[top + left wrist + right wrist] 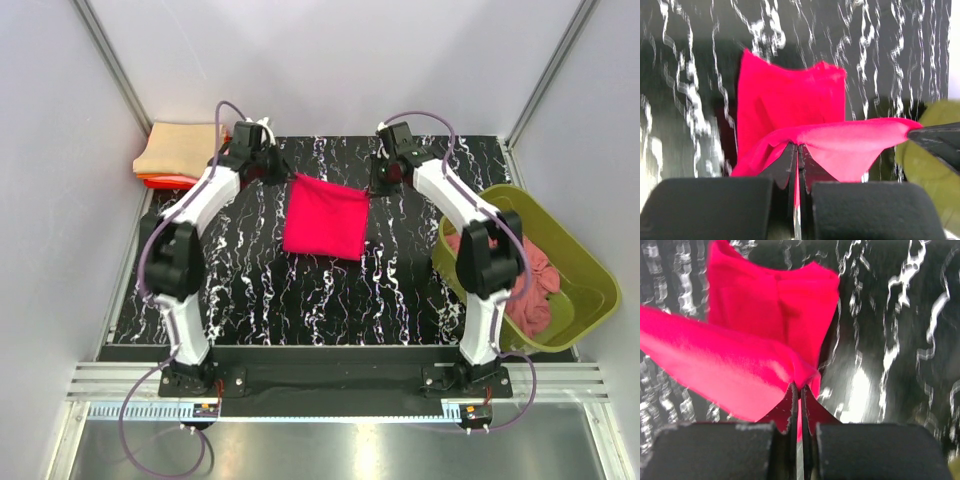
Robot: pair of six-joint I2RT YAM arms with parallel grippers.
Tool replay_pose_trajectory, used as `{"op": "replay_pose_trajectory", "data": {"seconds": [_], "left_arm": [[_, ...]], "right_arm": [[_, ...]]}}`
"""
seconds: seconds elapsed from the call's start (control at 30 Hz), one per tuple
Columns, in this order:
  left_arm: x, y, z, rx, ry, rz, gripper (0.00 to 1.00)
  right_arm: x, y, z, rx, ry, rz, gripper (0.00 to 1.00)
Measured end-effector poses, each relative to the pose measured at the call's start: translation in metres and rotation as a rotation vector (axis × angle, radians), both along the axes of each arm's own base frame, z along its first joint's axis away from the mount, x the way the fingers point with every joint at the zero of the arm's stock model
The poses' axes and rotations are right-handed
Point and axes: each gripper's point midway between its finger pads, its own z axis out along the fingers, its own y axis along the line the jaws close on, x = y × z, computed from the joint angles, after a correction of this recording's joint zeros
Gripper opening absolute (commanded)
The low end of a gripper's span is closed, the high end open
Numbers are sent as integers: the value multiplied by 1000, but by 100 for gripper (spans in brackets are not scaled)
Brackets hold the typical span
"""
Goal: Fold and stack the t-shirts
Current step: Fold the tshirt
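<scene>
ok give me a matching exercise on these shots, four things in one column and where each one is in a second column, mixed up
Things
1. crimson t-shirt
2. folded stack
3. olive-green tub
4. dusty rose shirt

Places
A. lying crumpled inside the tub
B. on the far left corner of the marbled mat
C. held up by two corners over the middle of the mat
D. on the right side, partly over the mat

Pairs: 1-C, 2-B, 3-D, 4-A
</scene>
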Motion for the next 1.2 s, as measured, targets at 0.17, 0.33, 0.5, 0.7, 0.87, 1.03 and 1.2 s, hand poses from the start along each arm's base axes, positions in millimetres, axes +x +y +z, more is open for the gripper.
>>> {"op": "replay_pose_trajectory", "data": {"seconds": [0.17,0.33,0.5,0.7,0.87,1.03,1.2], "left_arm": [[61,1,-53,-38,41,-3,0],[98,6,-93,-71,58,16,0],[131,11,-99,-123,18,41,0],[151,18,-85,-179,-51,82,0],[162,24,-83,-166,-81,116,20],[178,39,-82,-162,-111,140,34],[167,61,-89,-103,-95,157,41]], "right_arm": [[52,7,-59,-33,53,34,3],[84,15,-93,-41,65,51,2],[113,18,-81,-53,-14,58,4],[142,18,-56,-46,-115,51,1],[170,20,-54,-15,-186,54,39],[185,19,-63,33,-199,80,49],[162,10,-71,49,-121,103,58]]}}
